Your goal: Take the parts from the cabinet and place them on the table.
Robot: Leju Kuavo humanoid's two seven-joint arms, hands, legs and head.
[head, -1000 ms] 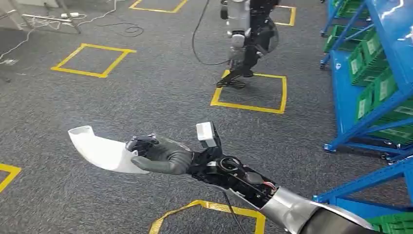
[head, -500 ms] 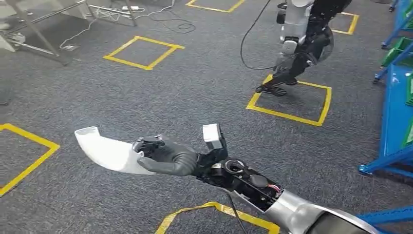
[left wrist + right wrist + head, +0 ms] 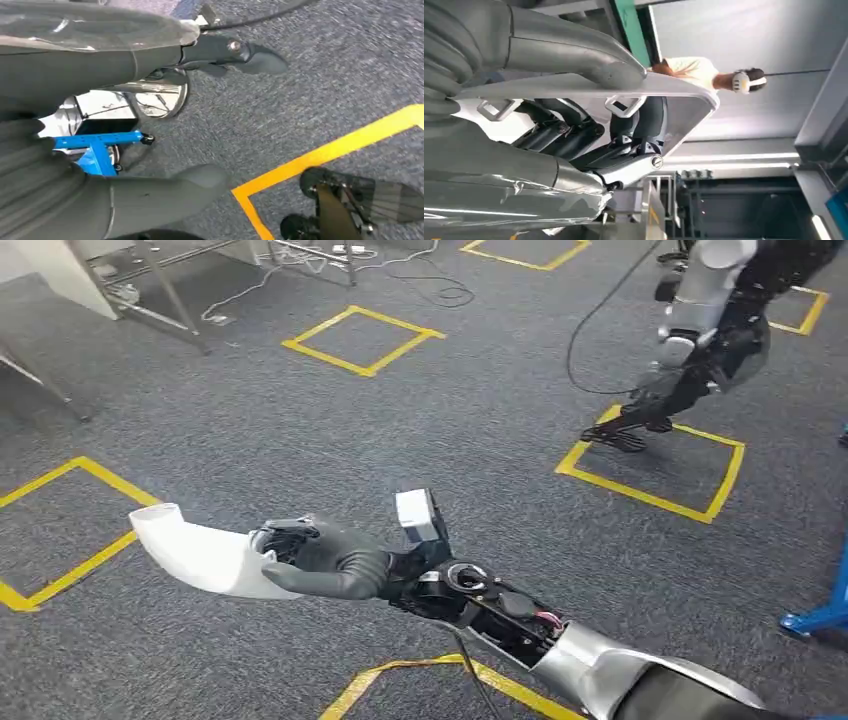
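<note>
So the right hand (image 3: 325, 560) is wrapped around one end of a curved white plastic shell part (image 3: 195, 552), thumb on one side and the dark fingers (image 3: 569, 137) curled against the other. The part sticks out past the hand and hangs in the air over the grey carpet floor (image 3: 400, 430), not touching anything else. In the right wrist view you can see the inside of that white shell with its little moulded clips, thumb pressed on its edge, so it's a proper grip.

Taking the held part as the landmark: there's a yellow taped square (image 3: 60, 530) on the carpet just under and beyond its free end, another yellow taped square (image 3: 362, 338) well beyond it, and a second silver-and-black humanoid robot (image 3: 700, 335) standing far off on the hand's side, on its own taped square. Metal table legs (image 3: 165, 290) are far off past the part's free end.

The left hand (image 3: 100, 125) hangs over the carpet with its thumb and fingers apart, holding nothing.
</note>
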